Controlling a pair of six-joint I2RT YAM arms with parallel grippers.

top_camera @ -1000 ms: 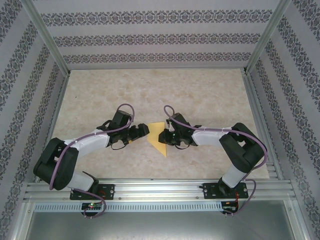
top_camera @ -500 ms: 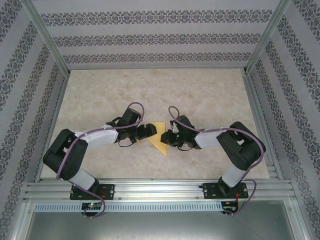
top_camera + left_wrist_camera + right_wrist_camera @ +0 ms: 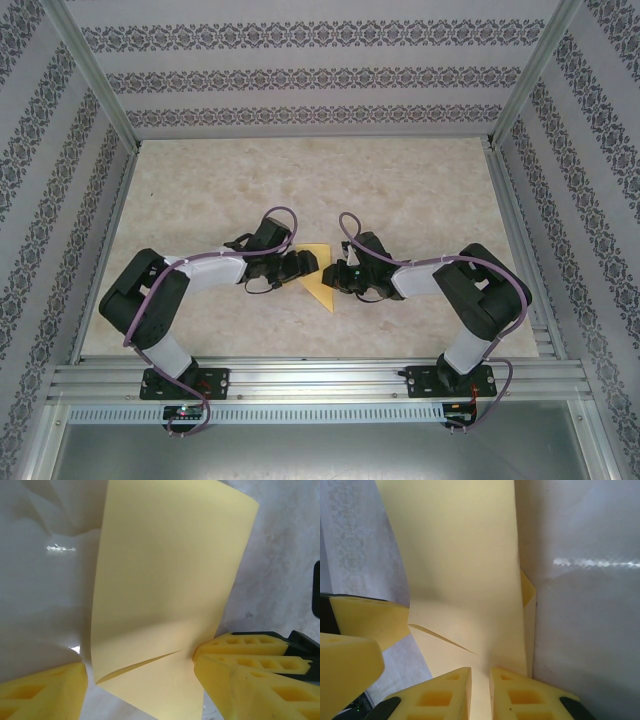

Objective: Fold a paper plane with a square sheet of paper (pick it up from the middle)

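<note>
right gripper [image 3: 480, 672] pads nearly together, pinching the near edge of the thin yellow paper sheet [image 3: 465, 560]; left gripper [image 3: 137, 666] spread, sheet's edge between its pads. sheet curls up off the pale marbled table [image 3: 400, 180], mid-table between both arms. looks mid-fold; next: left needs to close on the flap squarely, no tearing

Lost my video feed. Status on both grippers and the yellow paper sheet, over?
Left gripper open, straddling the thin yellow folded paper sheet. Right gripper shut on it. Paper bowed up off marbled tabletop. Grippers crowded close together.
</note>
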